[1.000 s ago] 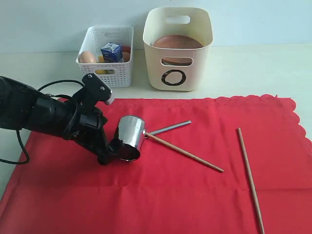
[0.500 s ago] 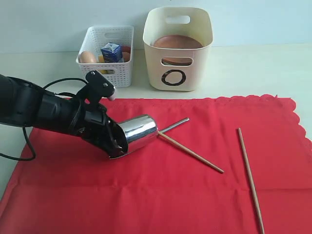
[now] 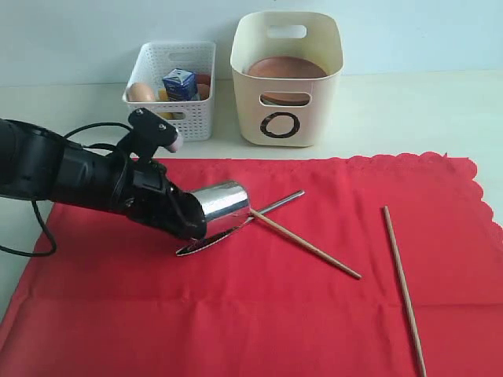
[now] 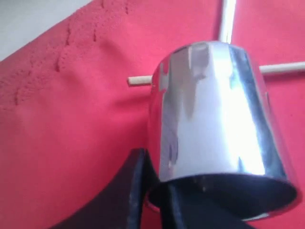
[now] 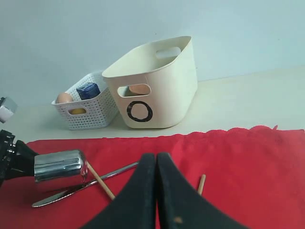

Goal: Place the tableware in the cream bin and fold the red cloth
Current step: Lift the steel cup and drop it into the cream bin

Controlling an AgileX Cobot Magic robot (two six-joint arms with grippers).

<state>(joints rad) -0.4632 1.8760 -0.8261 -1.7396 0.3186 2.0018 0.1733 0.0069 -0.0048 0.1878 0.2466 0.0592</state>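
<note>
Still on its side as in the earlier frame, the steel cup point(image 3: 222, 206) is held low over the red cloth point(image 3: 314, 322). Its rim is clamped by the left gripper point(image 3: 191, 221), one finger inside the wall and one outside. A small knife point(image 3: 208, 242) is exposed beneath it. Two wooden chopsticks point(image 3: 306, 245) point(image 3: 405, 287) are left lying on the cloth, which is spread flat and unfolded. In the cream bin point(image 3: 318, 118) only a brown plate point(image 3: 284, 69) can be made out. The right gripper point(image 5: 156, 160) is seen with fingers pressed together, empty. Most of the task is judged to remain.
</note>
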